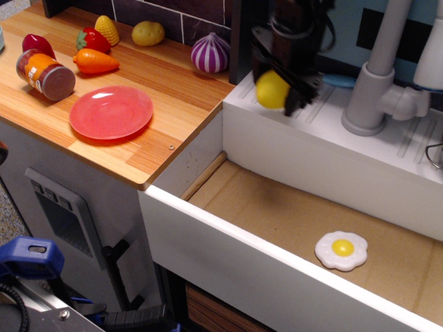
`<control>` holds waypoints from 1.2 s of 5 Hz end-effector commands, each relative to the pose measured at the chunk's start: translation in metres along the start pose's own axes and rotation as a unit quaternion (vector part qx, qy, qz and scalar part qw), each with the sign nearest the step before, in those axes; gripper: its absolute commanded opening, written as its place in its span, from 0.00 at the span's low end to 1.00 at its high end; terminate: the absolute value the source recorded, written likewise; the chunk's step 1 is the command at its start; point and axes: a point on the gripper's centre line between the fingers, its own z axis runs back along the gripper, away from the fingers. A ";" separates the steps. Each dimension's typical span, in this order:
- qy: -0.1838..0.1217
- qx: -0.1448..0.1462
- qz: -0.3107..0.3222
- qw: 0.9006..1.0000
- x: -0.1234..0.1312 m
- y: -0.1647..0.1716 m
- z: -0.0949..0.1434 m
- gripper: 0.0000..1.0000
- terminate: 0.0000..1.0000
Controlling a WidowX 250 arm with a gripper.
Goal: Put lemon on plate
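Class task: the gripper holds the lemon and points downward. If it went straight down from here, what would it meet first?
Probably the white ledge behind the sink. The gripper holds the lemon above that ledge's left end, so the lemon would touch first. Depth is unclear from one view; it may be nearer the ledge's front edge.

The gripper [280,86] is smeared with motion blur, so its finger outlines run together, and its upper body is cut off by the top edge. It covers the right side of the lemon [270,90], perhaps a third of it. The faucet [377,76] leaves the frame at the top. A red pepper [36,44] sits partly behind the can [46,74].
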 end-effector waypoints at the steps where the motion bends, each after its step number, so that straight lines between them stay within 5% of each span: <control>1: 0.034 -0.019 0.032 0.999 -0.029 0.053 0.037 0.00 0.00; 3: 0.025 0.053 0.086 0.995 -0.107 0.080 0.031 0.00 0.00; 5: -0.003 0.063 0.119 0.991 -0.139 0.106 0.011 0.00 0.00; 6: -0.020 0.055 0.107 0.992 -0.138 0.115 0.002 1.00 0.00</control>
